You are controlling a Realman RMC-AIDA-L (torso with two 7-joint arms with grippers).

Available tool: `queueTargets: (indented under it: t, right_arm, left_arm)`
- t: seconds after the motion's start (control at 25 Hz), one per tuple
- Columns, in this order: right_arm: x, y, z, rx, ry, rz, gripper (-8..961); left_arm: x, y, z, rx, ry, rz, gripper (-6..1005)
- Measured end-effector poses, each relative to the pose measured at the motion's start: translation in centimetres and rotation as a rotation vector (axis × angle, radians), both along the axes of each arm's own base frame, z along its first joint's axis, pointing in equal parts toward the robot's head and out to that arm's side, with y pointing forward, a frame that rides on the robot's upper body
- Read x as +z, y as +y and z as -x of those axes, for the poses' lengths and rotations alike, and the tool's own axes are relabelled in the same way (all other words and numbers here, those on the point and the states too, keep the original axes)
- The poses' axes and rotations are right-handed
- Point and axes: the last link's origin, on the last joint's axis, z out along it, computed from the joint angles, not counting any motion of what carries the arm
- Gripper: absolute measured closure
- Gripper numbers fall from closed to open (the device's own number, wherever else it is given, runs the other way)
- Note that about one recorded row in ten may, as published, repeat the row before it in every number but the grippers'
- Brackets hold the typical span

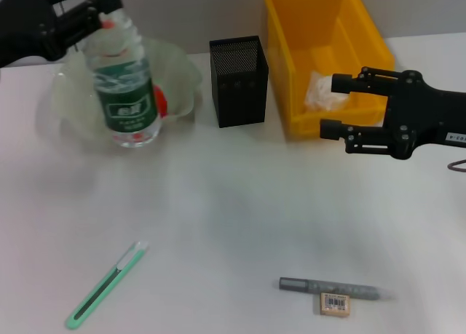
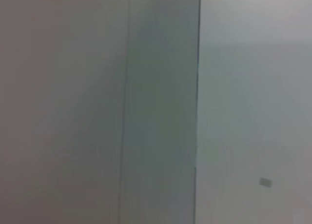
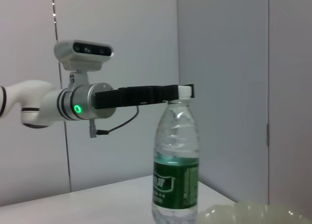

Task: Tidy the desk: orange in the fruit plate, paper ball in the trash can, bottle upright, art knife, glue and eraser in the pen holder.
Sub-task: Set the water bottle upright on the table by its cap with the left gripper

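Observation:
The clear bottle (image 1: 125, 83) with a green label hangs upright above the table in front of the fruit plate (image 1: 182, 68). My left gripper (image 1: 102, 17) is shut on its cap. The right wrist view shows the same bottle (image 3: 176, 160) with the left gripper (image 3: 184, 91) at the cap. The orange (image 1: 159, 102) peeks out behind the bottle, in the plate. The paper ball (image 1: 318, 91) lies in the yellow trash can (image 1: 284, 57). My right gripper (image 1: 336, 106) hovers open in front of that bin. The green art knife (image 1: 105, 287), grey glue (image 1: 331, 288) and eraser (image 1: 335, 303) lie near the front edge.
The black mesh pen holder (image 1: 239, 81) stands between the plate and the yellow bin. The plate's rim (image 3: 253, 212) shows low in the right wrist view. The left wrist view shows only a blank wall.

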Motion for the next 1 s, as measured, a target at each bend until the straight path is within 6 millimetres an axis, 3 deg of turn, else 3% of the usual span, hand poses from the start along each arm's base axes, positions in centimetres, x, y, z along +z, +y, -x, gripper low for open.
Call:
queueTargets:
  t: [0.24, 0.48, 1.0]
  right_arm:
    - [0.7, 0.2, 0.1, -0.01, 0.007, -0.014, 198]
    - [1.1, 0.2, 0.3, -0.013, 0.004, -0.018, 198]
    - [1.4, 0.6, 0.6, -0.01, -0.001, -0.027, 198]
  left_arm:
    - [0.2, -0.3, 1.3, 0.017, 0.011, -0.035, 570]
    - [-1.2, -0.7, 3.6, 0.051, 0.056, -0.091, 569]
    - [-0.3, -1.7, 5.4, 0.1, 0.059, -0.093, 569]
